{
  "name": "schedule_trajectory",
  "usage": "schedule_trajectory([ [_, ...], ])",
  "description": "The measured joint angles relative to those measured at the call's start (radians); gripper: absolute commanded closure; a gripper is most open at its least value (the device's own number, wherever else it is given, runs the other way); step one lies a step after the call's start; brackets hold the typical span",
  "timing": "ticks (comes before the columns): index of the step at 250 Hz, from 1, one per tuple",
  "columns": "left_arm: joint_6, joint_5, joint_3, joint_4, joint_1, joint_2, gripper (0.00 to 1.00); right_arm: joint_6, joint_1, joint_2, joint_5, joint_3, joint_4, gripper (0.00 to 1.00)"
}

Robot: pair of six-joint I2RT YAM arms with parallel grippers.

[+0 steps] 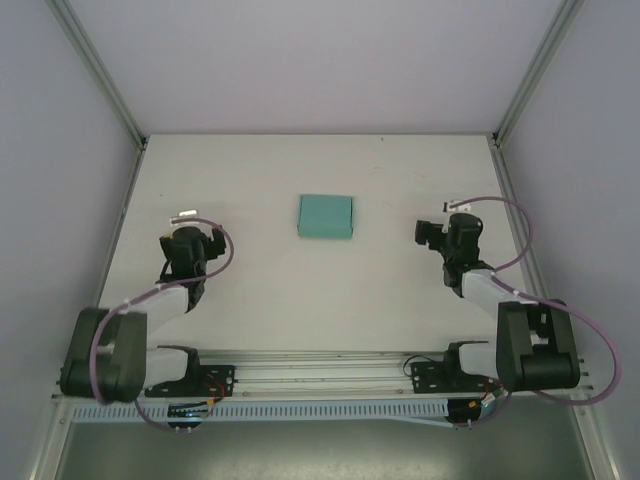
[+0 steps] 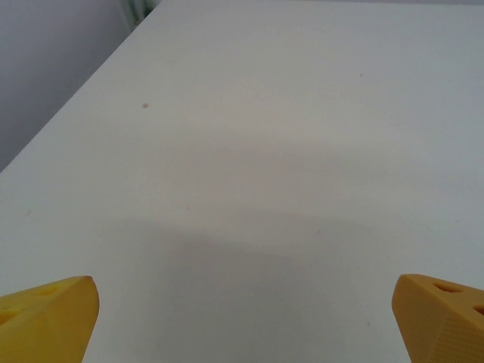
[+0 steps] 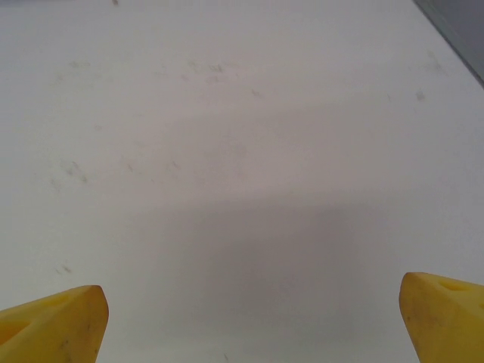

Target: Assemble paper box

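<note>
The paper box (image 1: 325, 215) is a small plain teal rectangle lying flat at the middle of the white table (image 1: 300, 290). My left gripper (image 1: 188, 234) hovers well to its left and slightly nearer. Over on the other side, my right gripper (image 1: 453, 228) is about as far from the box. In the left wrist view the left gripper (image 2: 246, 321) has its yellow fingertips (image 2: 53, 318) far apart, with bare table between them. The right gripper (image 3: 253, 321) stands just as wide, its yellow fingertips (image 3: 442, 314) holding nothing.
Grey walls with aluminium frame posts (image 1: 100, 75) close in the table on the left, right and back. The arms' bases sit on a rail (image 1: 320, 365) at the near edge. Faint scuffs (image 3: 212, 72) mark the tabletop ahead of the right gripper.
</note>
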Motion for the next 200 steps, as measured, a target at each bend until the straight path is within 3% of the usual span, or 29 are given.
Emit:
schedule_trajectory([
  [40,0.089,0.093,-0.001,0.206,0.037,0.128,0.01,0.006,-0.035,0.209,0.001,-0.09,0.336,0.01],
  [70,0.098,0.215,-0.063,0.393,0.128,0.181,0.01,0.026,-0.089,0.273,-0.027,-0.089,0.342,0.01],
  [85,0.098,0.253,-0.064,0.387,0.154,0.192,0.01,0.032,-0.099,0.271,-0.037,-0.075,0.354,0.01],
  [200,0.098,0.352,-0.063,0.459,0.156,0.201,0.01,0.047,-0.099,0.269,-0.06,-0.055,0.386,0.01],
])
